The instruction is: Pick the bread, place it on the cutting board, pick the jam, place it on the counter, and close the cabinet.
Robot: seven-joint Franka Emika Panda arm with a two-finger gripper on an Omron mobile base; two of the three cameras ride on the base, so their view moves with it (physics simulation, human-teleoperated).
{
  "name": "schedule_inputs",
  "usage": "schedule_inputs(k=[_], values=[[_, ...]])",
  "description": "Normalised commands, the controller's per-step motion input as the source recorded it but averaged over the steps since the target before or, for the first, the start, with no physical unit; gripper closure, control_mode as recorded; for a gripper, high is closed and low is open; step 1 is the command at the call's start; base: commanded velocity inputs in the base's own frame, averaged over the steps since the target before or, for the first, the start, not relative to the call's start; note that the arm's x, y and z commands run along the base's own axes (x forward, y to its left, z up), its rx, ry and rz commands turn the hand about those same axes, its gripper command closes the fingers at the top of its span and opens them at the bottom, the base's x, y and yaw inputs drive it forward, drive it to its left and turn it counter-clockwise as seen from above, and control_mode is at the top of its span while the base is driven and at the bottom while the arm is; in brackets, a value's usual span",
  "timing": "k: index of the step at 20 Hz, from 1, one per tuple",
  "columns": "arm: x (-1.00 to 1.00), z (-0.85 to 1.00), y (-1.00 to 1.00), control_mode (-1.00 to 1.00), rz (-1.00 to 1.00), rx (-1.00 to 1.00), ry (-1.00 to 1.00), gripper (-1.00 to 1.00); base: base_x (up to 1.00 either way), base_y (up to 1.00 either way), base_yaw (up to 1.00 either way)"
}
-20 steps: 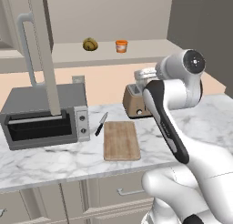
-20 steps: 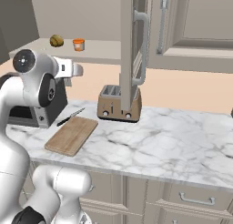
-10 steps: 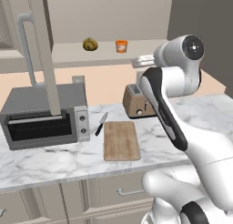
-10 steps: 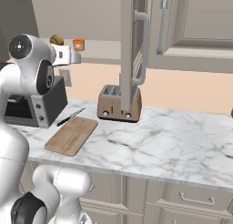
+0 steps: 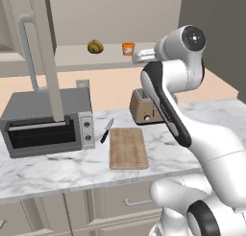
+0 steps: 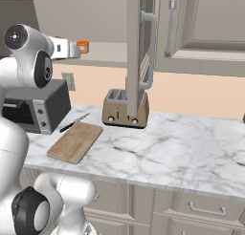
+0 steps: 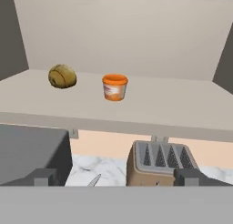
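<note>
the bread (image 7: 62, 76) sits on the open cabinet (image 5: 48, 57) shelf, just to one side of the jam (image 7: 114, 87), the two near each other but apart. in the left base view the bread (image 5: 95, 47) is the one farther from the gripper (image 5: 137, 56), with the jam (image 5: 128, 48) between them. the gripper is up at shelf height, out in front of the shelf and still short of the jam, nothing in it. in the hand view the dark finger tips (image 7: 43, 177) stand far apart at the bottom corners, so the jaws read as wide, with only air between them.

first job by my reckoning is the bread, and it is not yet touched. it looks like a light, lumpy roll, probably soft enough to give under a squeeze, so a gentle close across its round middle seems the best hold. the jam stands right next to it, and a sideways sweep could knock the jar along the shelf.

well below the jam, the cutting board (image 5: 127, 147) lies flat on the counter (image 6: 191, 153), with a knife (image 5: 106, 131) just off its edge toward the toaster oven (image 5: 45, 120). the toaster (image 6: 125, 109) stands below and to the right of the jam. the cabinet door hangs open beside it.
</note>
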Motion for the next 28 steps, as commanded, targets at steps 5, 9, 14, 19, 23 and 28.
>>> schedule_inputs(k=[5,9,14,19,23,28], values=[[0.17,0.02,0.00,-1.00,0.00,0.01,0.02,-1.00,0.00,0.00,0.00],[0.06,0.00,0.00,-1.00,0.00,0.05,0.03,-1.00,0.00,0.00,0.00],[0.05,0.00,0.00,-1.00,0.00,0.06,0.03,-1.00,0.00,0.00,0.00],[0.32,0.00,0.00,-1.00,0.00,0.00,0.00,-1.00,0.00,0.00,0.00],[0.39,-0.02,0.00,-1.00,0.00,0.00,0.00,-1.00,0.00,0.00,0.00],[0.33,-0.10,0.02,-1.00,0.00,0.00,0.00,-1.00,0.00,0.00,0.00]])
